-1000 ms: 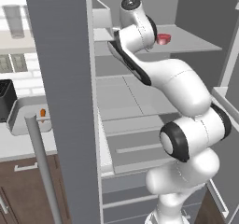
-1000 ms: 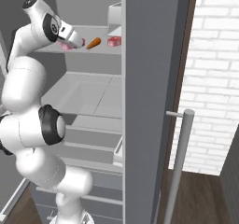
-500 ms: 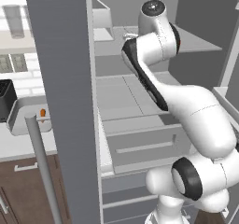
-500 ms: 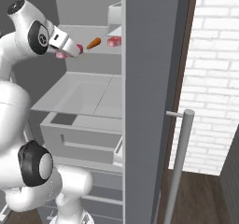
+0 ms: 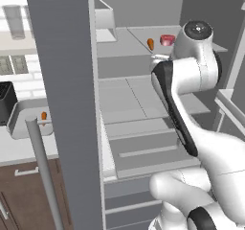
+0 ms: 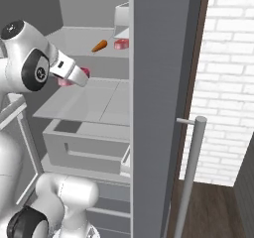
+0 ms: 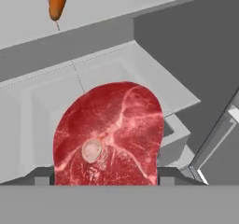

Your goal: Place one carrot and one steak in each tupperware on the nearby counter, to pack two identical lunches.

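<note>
The steak [image 7: 109, 134] sits right in front of the hand camera, a red marbled slab between the fingers of the end effector [image 6: 74, 76], which is closed on it with the fingers set fairly far apart around its thick body; in the right base view a pink edge of it shows just past the end effector, in front of the open fridge's shelves. Beyond the end effector and higher, on the upper fridge shelf [image 5: 125, 38], a carrot [image 5: 150, 44] lies just beside a second steak [image 5: 167, 40], both well apart from the held one. Far off to the end effector's side, outside the fridge past its open door [image 5: 67, 95], a light-grey tupperware [image 5: 23, 121] rests on the worktop [image 5: 19, 150] with another carrot [image 5: 44, 115] already in it, next to a black toaster [image 5: 5, 102]. The step in hand looks like carrying the held steak out of the fridge to a tupperware. To do it well, draw the end effector straight back clear of the shelf edges and door before swinging towards the worktop, keep the grip steady so the slab does not slide, and set it down inside the rim beside the carrot rather than on top of it.
</note>
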